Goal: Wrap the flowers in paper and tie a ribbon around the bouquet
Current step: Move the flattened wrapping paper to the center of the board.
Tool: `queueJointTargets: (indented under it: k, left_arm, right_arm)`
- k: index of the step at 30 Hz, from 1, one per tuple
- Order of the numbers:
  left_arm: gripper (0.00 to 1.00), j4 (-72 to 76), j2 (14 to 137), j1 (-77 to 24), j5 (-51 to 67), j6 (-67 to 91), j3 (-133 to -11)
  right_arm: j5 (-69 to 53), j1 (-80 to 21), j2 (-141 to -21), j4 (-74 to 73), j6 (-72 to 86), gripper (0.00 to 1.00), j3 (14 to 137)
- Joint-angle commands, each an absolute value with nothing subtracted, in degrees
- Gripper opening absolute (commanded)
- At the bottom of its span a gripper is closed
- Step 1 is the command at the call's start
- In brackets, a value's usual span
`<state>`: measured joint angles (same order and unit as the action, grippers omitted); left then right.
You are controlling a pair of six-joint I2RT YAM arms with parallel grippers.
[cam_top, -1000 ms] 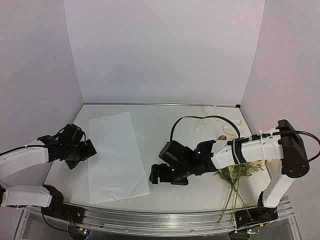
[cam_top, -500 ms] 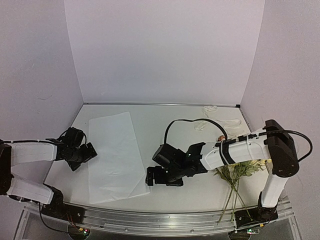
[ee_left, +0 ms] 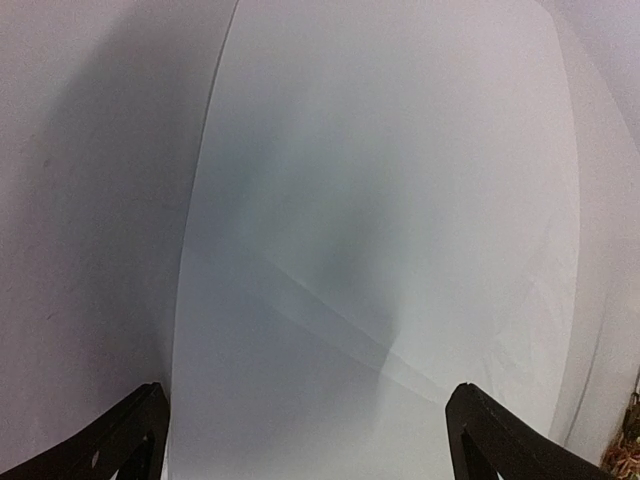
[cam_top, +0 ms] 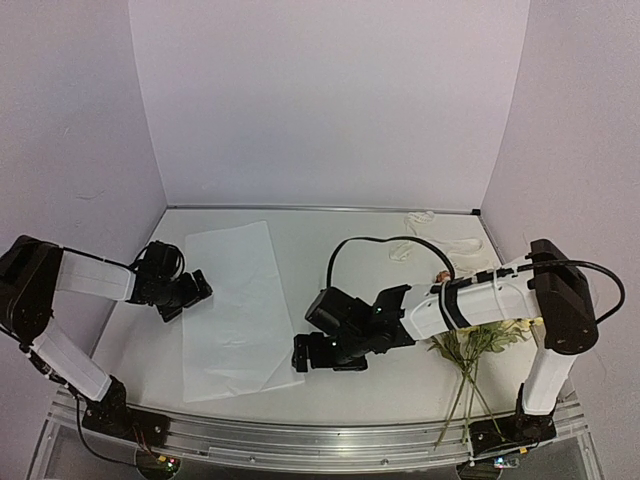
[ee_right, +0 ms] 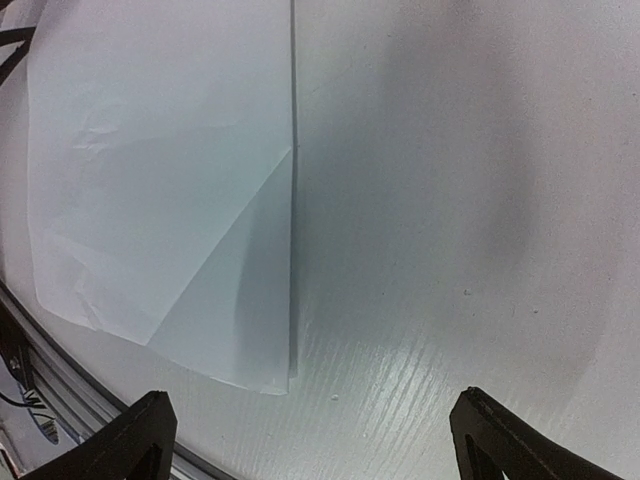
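Lying there were one paper (cam_top: 235, 305), one bunch of flowers (cam_top: 475, 345) and one ribbon (cam_top: 440, 238). The left gripper (cam_top: 196, 293) and right gripper (cam_top: 300, 353) stood wide open, holding nothing.

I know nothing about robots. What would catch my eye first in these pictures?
A big white sheet of paper lies flat left of centre on the table. The left arm and right arm flank it, one at each side, jaws wide open and holding nothing. Near the right arm's base lies a small bunch of flowers.
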<state>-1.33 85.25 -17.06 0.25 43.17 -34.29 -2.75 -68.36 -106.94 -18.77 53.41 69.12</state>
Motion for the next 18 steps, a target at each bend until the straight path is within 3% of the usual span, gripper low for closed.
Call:
queueJointTargets:
  k: [1, 11, 18]
  left_arm:
    - [1.0, 2.18, 91.72, -16.98, 7.46, 39.07, -40.03]
    - [0.99, -0.64, 103.22, -20.66, 16.2, 33.46, -53.3]
    - [0.95, -6.69, 101.35, -21.97, 15.64, 35.67, -57.55]
  right_arm:
    - [-0.27, -67.75, -104.72, -18.19, 51.69, 0.98, 67.7]
    - [4.18, -67.68, -103.79, -21.38, 45.9, 0.98, 69.14]
    - [1.55, -65.72, -105.03, -23.25, 46.98, 0.96, 70.57]
